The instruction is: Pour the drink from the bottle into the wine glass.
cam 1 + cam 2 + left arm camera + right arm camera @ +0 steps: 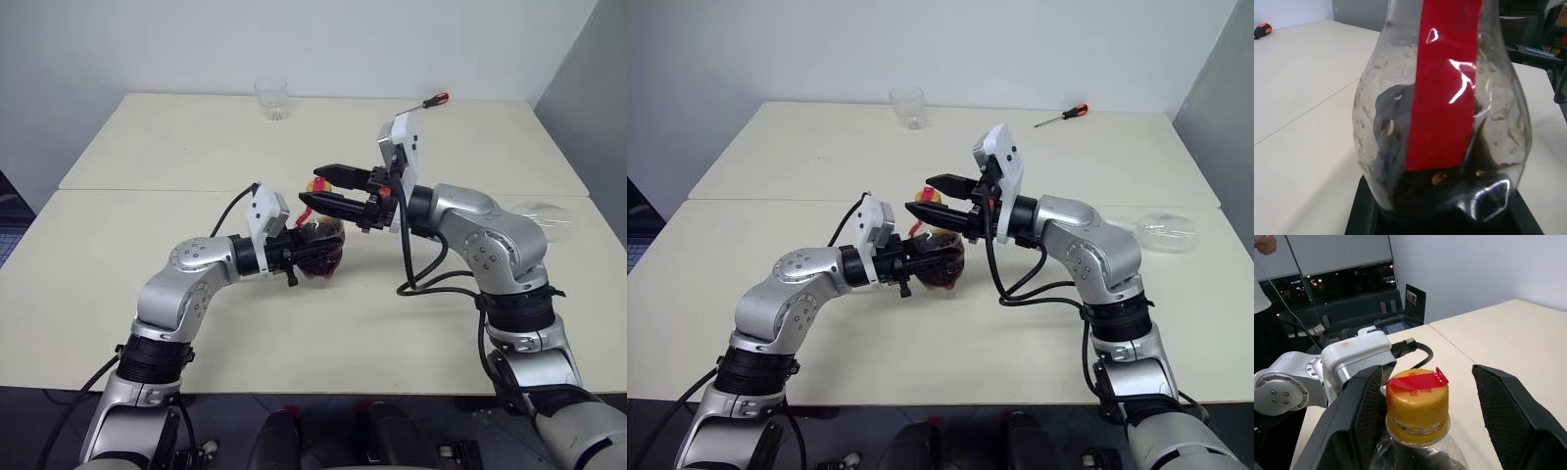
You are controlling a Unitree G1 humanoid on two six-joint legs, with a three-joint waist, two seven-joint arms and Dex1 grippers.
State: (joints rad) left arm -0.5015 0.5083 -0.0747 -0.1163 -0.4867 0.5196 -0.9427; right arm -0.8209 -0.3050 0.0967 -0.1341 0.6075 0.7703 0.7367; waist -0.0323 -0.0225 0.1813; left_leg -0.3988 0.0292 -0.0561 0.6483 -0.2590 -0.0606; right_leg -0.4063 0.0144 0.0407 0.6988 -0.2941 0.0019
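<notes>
Bottle (939, 262) sits clamped in my left hand (921, 257); my right hand (1425, 406), open, straddles its cap (1418, 396). Off-centre closing could slip.

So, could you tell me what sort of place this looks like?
Probably an office or lab at night: plain cream tables pushed together, a screwdriver lying loose, dark windows above a desk with equipment.

Both arms reach inward over the counter's middle, the left tool (312, 252) level and clamped tight, the right tool (323, 189) just above it pointing left, its fingers (1508, 406) spread apart.
</notes>
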